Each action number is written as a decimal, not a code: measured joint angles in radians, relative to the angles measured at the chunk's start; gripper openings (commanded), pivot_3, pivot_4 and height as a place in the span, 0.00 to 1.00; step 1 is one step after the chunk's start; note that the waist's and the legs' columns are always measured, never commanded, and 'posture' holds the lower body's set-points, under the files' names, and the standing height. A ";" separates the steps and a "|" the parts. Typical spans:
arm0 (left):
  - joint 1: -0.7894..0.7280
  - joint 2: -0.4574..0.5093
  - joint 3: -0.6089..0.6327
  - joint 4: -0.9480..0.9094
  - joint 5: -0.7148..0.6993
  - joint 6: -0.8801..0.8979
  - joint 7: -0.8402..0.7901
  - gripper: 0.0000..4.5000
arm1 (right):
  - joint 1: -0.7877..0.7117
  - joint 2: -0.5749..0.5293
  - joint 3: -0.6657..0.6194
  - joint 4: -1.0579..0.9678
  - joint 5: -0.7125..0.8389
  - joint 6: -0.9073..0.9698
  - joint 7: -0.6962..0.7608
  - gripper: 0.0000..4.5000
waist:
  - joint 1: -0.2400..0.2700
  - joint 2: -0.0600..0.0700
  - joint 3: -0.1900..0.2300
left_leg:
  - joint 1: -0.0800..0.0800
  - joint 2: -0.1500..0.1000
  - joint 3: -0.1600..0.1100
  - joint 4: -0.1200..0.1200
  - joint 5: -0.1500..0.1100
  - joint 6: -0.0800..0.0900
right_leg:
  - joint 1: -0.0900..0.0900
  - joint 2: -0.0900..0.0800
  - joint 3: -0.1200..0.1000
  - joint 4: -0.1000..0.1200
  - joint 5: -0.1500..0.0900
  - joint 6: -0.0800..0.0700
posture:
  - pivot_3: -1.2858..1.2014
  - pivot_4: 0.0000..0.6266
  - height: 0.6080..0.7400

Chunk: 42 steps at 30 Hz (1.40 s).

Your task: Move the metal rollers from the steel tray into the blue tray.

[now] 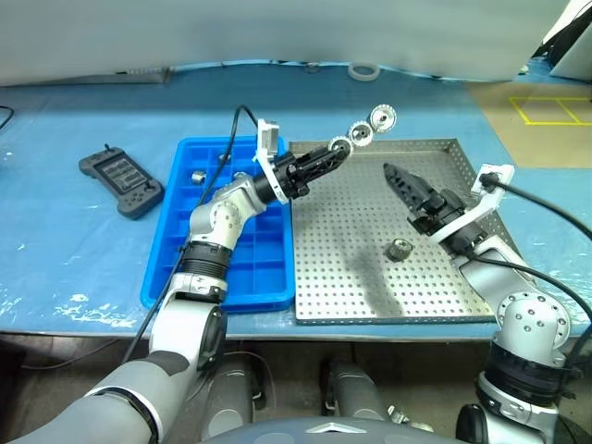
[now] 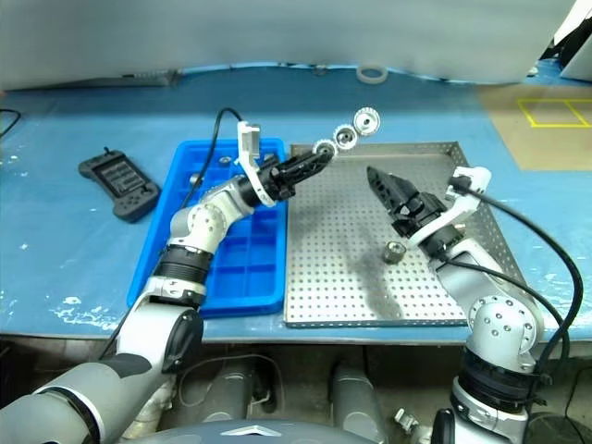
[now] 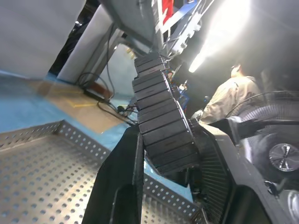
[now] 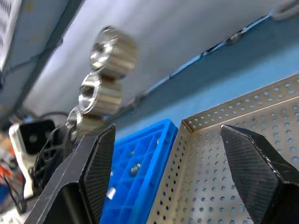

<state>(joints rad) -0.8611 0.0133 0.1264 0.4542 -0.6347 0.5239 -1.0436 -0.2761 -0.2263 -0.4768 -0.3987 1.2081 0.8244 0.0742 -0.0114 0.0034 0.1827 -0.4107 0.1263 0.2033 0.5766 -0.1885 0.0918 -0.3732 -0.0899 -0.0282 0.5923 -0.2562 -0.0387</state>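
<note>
Left eye view: left gripper clamped on chained metal rollers above steel tray; right gripper open, empty

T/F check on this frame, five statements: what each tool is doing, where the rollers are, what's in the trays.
1. The left tool is shut on a chain of three metal rollers held in the air. True.
2. The right tool grips a roller. False: it is open and empty above the steel tray.
3. One roller lies on the steel tray. True.
4. The blue tray holds nothing. False: a roller sits in a far compartment.
5. A black controller lies inside the blue tray. False: it lies on the table to its left.
</note>
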 measured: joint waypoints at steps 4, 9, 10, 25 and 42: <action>0.007 -0.004 -0.017 -0.001 -0.011 0.035 -0.021 0.31 | -0.016 0.021 0.008 0.015 0.066 -0.028 -0.064 0.84 | 0.000 0.000 0.000 | 0.000 0.000 0.000 0.000 0.001 -0.001 | -0.001 0.000 0.000 0.001 0.000 0.000 | 0.39 0.24 1.00; 0.004 0.000 -0.011 0.034 -0.011 0.056 -0.013 0.31 | -0.040 0.024 0.070 0.010 0.075 -0.054 -0.091 0.84 | -0.001 0.000 0.000 | 0.000 0.000 0.000 0.000 0.001 -0.002 | 0.000 0.000 0.000 0.001 0.000 0.000 | 0.39 0.24 1.00; 0.004 0.000 -0.010 0.051 -0.011 0.056 -0.011 0.31 | -0.048 0.024 0.086 0.001 0.075 -0.057 -0.094 0.84 | -0.001 0.000 0.000 | 0.000 0.000 0.000 0.000 0.001 -0.002 | 0.000 0.000 0.000 0.001 0.000 0.000 | 0.39 0.24 1.00; -0.052 -0.021 0.020 0.134 -0.008 0.024 -0.004 0.31 | -0.059 -0.020 0.183 -0.047 0.075 -0.088 -0.090 0.84 | 0.000 0.000 0.000 | 0.000 0.000 0.000 0.000 0.001 -0.001 | 0.000 0.000 0.000 0.000 0.000 0.000 | 0.39 0.24 1.00; -0.013 0.001 -0.023 0.023 -0.023 0.116 -0.065 0.31 | -0.058 -0.025 0.216 -0.036 0.025 -0.121 -0.090 0.84 | 0.000 0.000 0.000 | 0.000 0.000 0.000 0.000 0.001 -0.001 | 0.000 0.000 0.000 0.000 0.000 0.000 | 0.38 0.24 1.00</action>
<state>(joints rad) -0.8743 0.0141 0.1030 0.4771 -0.6575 0.6396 -1.1089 -0.3346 -0.2514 -0.2605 -0.4346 1.2327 0.7034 -0.0156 -0.0117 0.0034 0.1827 -0.4108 0.1263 0.2036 0.5763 -0.1878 0.0907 -0.3734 -0.0899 -0.0284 0.5928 -0.2562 -0.0385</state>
